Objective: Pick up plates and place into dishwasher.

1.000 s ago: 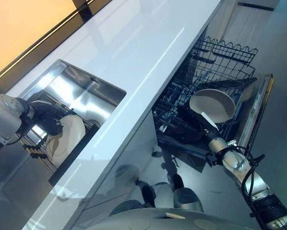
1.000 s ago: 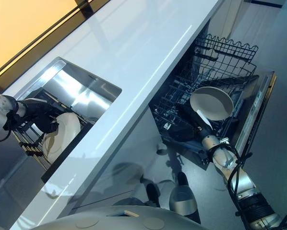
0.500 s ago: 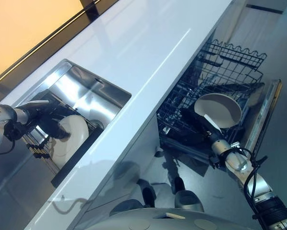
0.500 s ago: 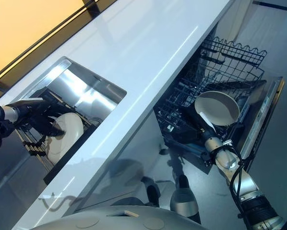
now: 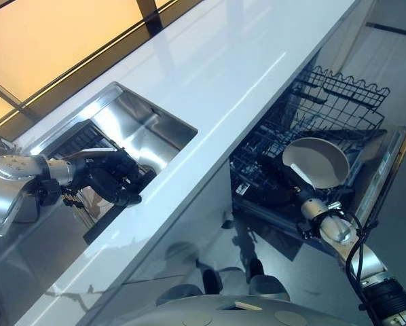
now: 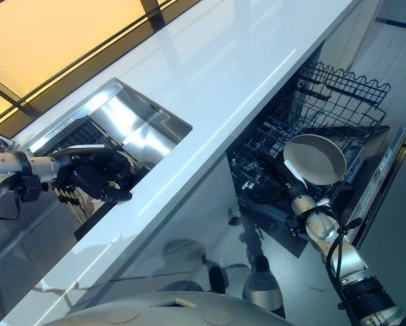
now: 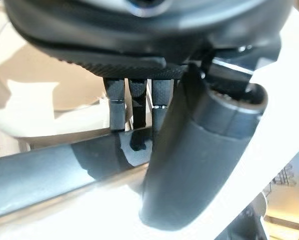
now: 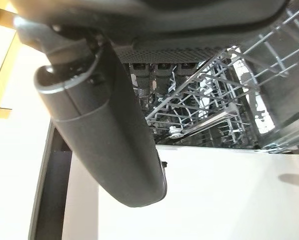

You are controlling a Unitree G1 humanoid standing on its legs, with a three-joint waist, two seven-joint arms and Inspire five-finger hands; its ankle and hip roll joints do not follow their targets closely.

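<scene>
R hand [image 5: 299, 192]: we're open and empty by a plate [image 5: 316, 161] in the dishwasher rack [image 6: 305, 129]; fingers spread.
L hand [image 5: 115, 180]: we're reaching into the sink [image 5: 145, 129], fingers curling, empty as far as we see; another plate [image 7: 44, 95] sitting just past them.
Tip: we're judging the R plate is already in the rack.

From the head you look steeply down through two eye views set slightly apart; both share the long glossy white countertop [image 5: 210, 75], the steel sink [image 6: 132, 122] at left and the black wire dishwasher rack [image 5: 318, 115] at right. Your left wrist camera sits very close behind the dark left hand [image 7: 189, 150]. Your right wrist camera looks past the dark right hand [image 8: 104, 135] into that rack.
</scene>
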